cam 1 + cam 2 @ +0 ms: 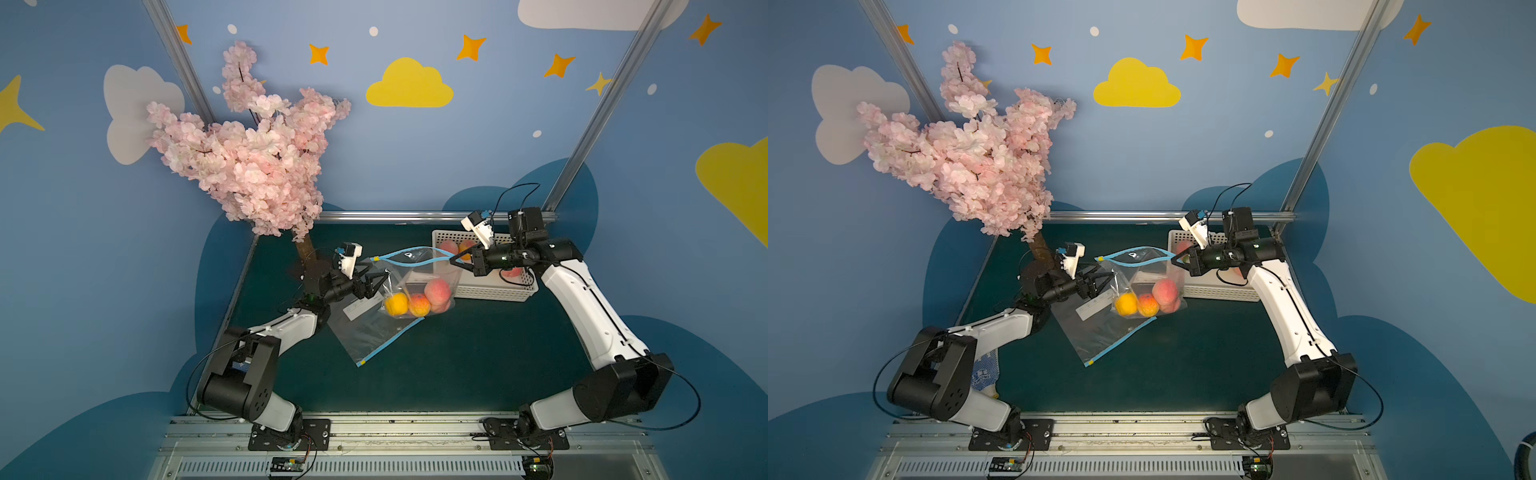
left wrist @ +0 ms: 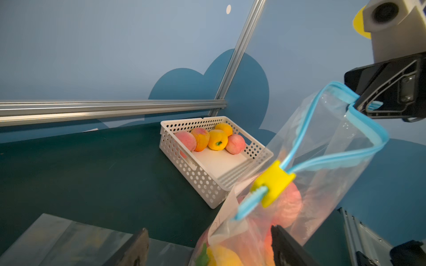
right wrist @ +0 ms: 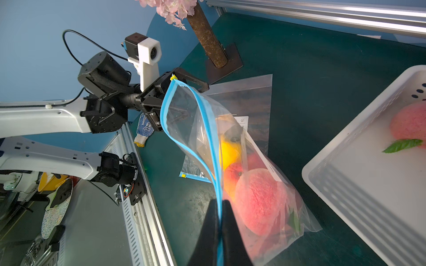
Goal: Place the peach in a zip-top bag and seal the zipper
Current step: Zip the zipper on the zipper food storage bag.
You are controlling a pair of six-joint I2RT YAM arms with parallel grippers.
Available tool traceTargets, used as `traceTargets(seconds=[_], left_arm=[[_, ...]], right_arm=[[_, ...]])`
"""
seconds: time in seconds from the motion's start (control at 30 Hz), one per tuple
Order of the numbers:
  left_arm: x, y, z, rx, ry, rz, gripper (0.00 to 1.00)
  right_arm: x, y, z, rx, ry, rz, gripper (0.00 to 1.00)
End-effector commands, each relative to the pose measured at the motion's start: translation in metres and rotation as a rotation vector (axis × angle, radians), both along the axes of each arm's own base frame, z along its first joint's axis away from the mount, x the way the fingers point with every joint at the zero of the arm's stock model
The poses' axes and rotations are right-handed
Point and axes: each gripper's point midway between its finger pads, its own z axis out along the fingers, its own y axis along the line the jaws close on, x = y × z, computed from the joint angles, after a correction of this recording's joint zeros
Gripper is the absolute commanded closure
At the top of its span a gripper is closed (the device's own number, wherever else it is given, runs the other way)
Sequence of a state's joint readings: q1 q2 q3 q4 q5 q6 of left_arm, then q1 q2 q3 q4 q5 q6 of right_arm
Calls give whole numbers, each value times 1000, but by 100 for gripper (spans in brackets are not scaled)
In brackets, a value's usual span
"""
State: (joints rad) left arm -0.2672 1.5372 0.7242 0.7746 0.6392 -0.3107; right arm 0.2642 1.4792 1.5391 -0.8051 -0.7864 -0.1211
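**Operator:** Where does the peach sit?

**Spotter:** Your peach [image 1: 437, 289] is inside the zip-top bag [image 1: 444, 272], low down among the other fruit; the bag's bottom sags onto the tabletop [image 1: 478, 353] and partly onto a spare bag [image 1: 361, 332] lying flat there; so the placing looks done, and the sealing is what's left for you.

**Operator:** And the mouth?

**Spotter:** Gaping; the blue zipper [image 2: 334, 160] bows apart in a loop, and the yellow slider [image 2: 273, 182] sits at the end nearest your left gripper [image 1: 380, 282]; that gripper is spread wide, with the bag's side between its fingers but nothing clamped.

**Operator:** The right side?

**Spotter:** Your right gripper [image 1: 454, 260] is pressed together on the far end of the zipper, holding it up; I judge that's your anchor, keeping the track taut enough for the slider to run along it; lifted like that, the fruit hangs below and stays clear of the seal.

**Operator:** Anything close by?

**Spotter:** The white basket [image 1: 490, 293] of spare peaches sits just behind the held end; mind it if you pull that way.
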Motion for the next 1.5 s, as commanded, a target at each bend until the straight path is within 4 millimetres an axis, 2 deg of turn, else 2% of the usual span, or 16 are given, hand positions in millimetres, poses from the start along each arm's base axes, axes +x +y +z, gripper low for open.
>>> traceTargets(seconds=[0.0, 0.07, 0.33, 0.57, 0.6, 0.63, 0.7, 0.77, 0.9, 1.07, 1.17, 1.33, 1.47], left_arm=[[-2, -10, 26, -41, -95, -91, 21], [0, -13, 27, -44, -98, -108, 27], [-14, -13, 41, -57, -153, -144, 68], [-21, -12, 57, -56, -204, -151, 97], [-23, -12, 60, -53, -210, -152, 97], [-25, -11, 62, -49, -214, -154, 97], [-30, -12, 67, -37, -219, -169, 97], [-38, -14, 69, -8, -225, -189, 97], [-59, -25, 70, 93, -245, -244, 97], [-74, -31, 75, 134, -248, -283, 97], [-80, -31, 83, 124, -262, -296, 97], [-84, -33, 92, 112, -261, -310, 97], [-86, -33, 92, 110, -263, -318, 97]], right_arm=[[-10, -2, 11, 15, -39, 19, 100], [-10, -3, 12, 16, -41, 17, 100], [-5, -12, 7, -11, -34, -34, 100], [-8, -19, 3, -38, -31, -55, 100], [-8, -22, 1, -54, -28, -68, 100], [-8, -24, 1, -70, -31, -80, 96], [-7, -31, 1, -107, -47, -115, 74], [-8, -35, 10, -129, -90, -136, 60], [-23, -12, 36, -171, -282, -39, 42], [-32, 23, 59, -154, -448, 115, 38], [-41, 48, 63, -139, -508, 246, 37], [-70, 92, 55, -160, -606, 506, 38], [-76, 118, 51, -166, -639, 602, 40]])
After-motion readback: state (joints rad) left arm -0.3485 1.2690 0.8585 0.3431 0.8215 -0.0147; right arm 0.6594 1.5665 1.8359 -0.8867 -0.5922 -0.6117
